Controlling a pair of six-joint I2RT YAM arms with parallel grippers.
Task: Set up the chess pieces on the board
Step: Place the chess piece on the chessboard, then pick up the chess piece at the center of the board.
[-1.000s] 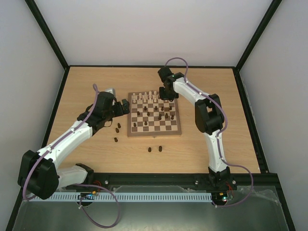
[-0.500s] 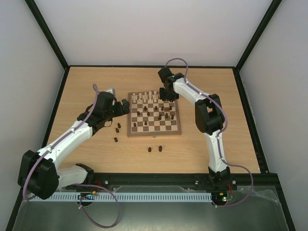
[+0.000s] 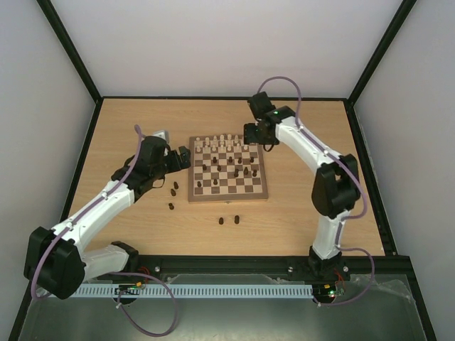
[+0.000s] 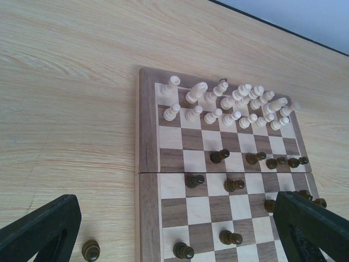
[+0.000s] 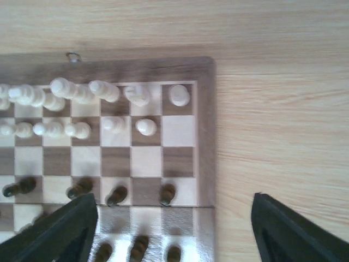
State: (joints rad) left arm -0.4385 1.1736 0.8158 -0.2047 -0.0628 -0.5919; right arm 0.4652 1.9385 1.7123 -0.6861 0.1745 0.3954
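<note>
From above, the board (image 3: 227,197) lies at the middle of the counter (image 3: 320,213), a little toward its far edge. The cream pieces (image 3: 222,142) stand in two rows along the board's far side, which I take to be their home ranks. The dark pieces (image 3: 245,170) are scattered over the middle squares, not yet in rows on the near side. Five stray dark pieces (image 3: 173,189) sit off the board: three by its left side, two between it and the counter's near edge. The left tool (image 3: 183,158) hangs just beside the board's left side, close to three of those strays, probably because they fall to that arm. The right tool (image 3: 250,135) hovers over the board's far right corner.

The left wrist view shows that tool's fingers (image 4: 41,229) spread wide with nothing between them. It looks along the board, with one stray on the counter by the left finger, so it is ready for a pick rather than carrying.

In the right wrist view the fingers (image 5: 60,229) stand apart and pinch nothing. A corner piece (image 5: 179,94) fills the last square of the back row. The square in front of it is bare, so the cream front row seems one short. The tool sits above the rows, likely so as not to knock them.
</note>
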